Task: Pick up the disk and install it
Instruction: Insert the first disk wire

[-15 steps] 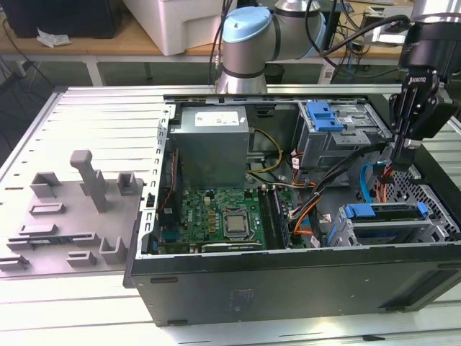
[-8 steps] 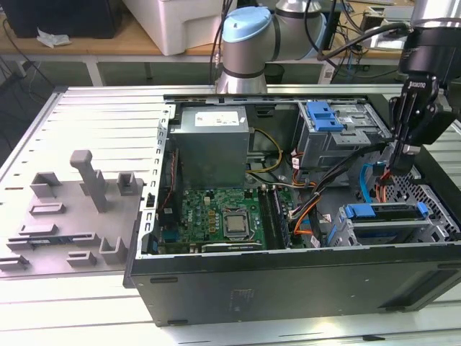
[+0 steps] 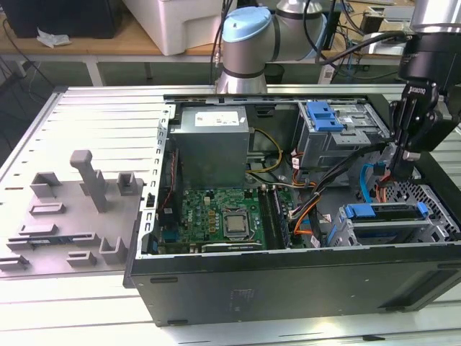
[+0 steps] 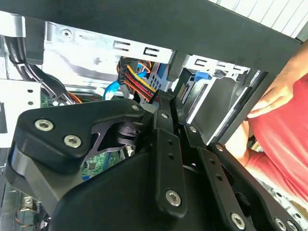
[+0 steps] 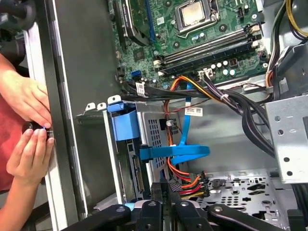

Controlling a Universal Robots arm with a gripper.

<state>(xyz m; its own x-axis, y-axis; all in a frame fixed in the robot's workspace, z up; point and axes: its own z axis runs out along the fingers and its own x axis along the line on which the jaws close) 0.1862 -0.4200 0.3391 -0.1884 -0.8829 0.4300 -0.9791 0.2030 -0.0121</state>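
Gripper (image 5: 169,188) near orange cables (image 5: 186,182), disk (image 3: 382,212) seated in drive cage (image 3: 441,228)

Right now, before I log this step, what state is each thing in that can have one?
computer case: on its side, side panel off.
disk: sitting in the drive cage, not held.
gripper: shut, inside the case over the cables.
processor: bare, no cooler on it.
person's hands: held together beyond the case's edge.

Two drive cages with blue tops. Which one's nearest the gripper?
The cage at the exterior view's right edge, holding the blue-framed disk; the gripper hangs right by it. The other cage sits farther off.
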